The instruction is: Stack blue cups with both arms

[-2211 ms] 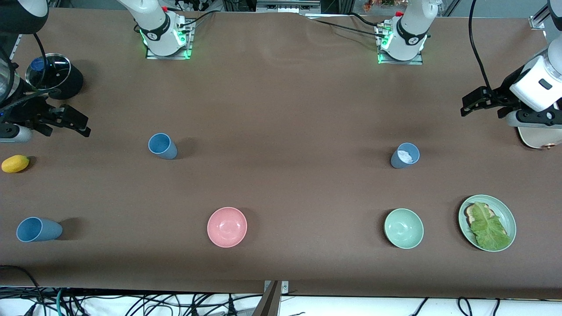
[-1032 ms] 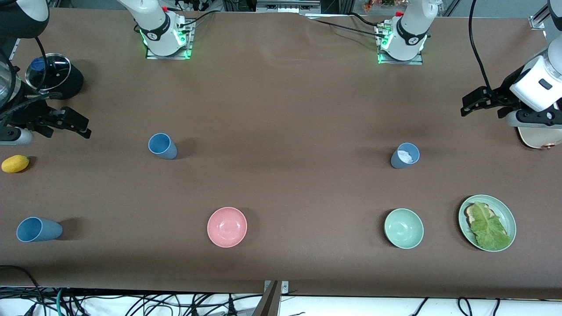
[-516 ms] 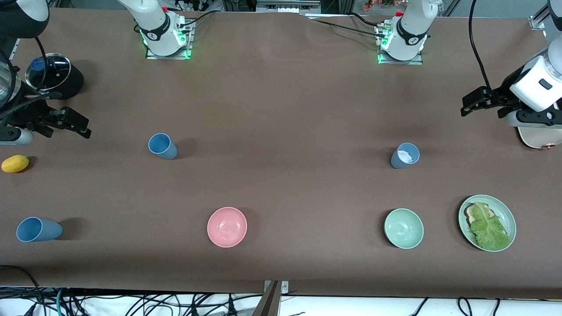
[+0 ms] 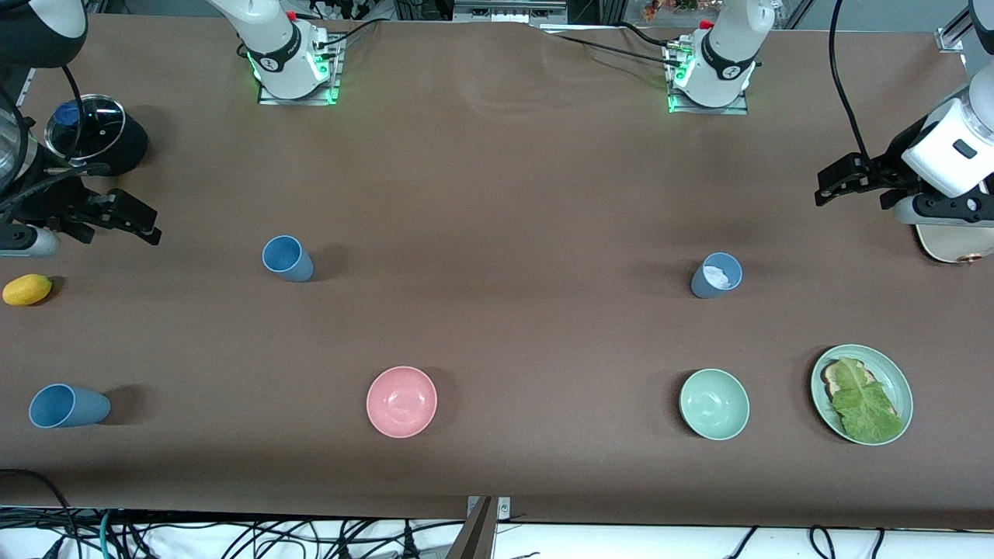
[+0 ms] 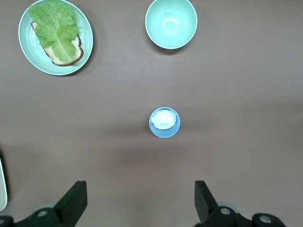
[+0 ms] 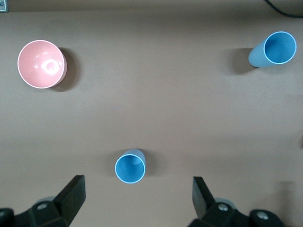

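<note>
Three light-blue cups stand apart on the brown table. One cup [image 4: 287, 258] is toward the right arm's end, also in the right wrist view [image 6: 130, 166]. A second cup [image 4: 68, 406] is nearer the front camera at that end [image 6: 274, 48]. The third cup [image 4: 716, 276], with a white patch inside, is toward the left arm's end [image 5: 164, 122]. My right gripper [image 4: 144, 221] hangs open and empty above the table at its end [image 6: 138, 196]. My left gripper [image 4: 835, 186] hangs open and empty above its end [image 5: 141, 198].
A pink bowl [image 4: 401, 401], a green bowl [image 4: 714, 404] and a green plate [image 4: 893, 373] with bread and lettuce sit near the front. A yellow lemon [image 4: 27, 289] and a glass-lidded pot [image 4: 85, 128] are at the right arm's end. A pale dish [image 4: 951, 241] lies under the left wrist.
The right arm's wrist has shifted very slightly. The cups and the left arm have not moved.
</note>
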Controlling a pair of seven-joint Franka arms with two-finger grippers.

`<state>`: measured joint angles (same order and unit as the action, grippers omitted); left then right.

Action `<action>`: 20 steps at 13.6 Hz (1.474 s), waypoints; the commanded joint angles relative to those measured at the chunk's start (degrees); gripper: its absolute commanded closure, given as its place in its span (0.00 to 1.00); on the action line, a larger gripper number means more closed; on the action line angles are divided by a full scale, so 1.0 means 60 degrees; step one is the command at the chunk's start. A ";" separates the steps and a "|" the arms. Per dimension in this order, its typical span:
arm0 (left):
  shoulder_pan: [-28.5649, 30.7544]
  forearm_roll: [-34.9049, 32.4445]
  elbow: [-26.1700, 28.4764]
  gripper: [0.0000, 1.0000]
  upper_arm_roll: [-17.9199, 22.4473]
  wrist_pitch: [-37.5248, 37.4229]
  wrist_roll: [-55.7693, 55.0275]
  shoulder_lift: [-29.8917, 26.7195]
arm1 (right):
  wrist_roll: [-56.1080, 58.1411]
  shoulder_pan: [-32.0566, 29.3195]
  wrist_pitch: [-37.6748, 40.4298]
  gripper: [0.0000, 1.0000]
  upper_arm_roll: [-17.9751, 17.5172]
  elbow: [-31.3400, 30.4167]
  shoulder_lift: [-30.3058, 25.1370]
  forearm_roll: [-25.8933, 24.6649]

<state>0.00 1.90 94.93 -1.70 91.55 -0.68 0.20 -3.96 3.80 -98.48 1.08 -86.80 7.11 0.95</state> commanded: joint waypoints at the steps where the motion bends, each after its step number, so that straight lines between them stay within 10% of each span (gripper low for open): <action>1: 0.0118 -0.0258 0.0028 0.00 -0.0141 -0.0082 -0.0019 -0.0077 | -0.0029 -0.0062 0.0066 0.00 -0.0048 0.0258 0.0104 -0.0071; 20: 0.0191 -0.0345 0.0188 0.00 -0.0141 0.0164 0.0113 0.1811 | -0.0058 -0.0238 -0.0109 0.00 -0.0048 0.0243 0.0895 -0.0906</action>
<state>0.65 1.84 96.01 -2.03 90.38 -0.69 9.26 -3.95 2.85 -99.96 1.01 -86.80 11.76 -4.11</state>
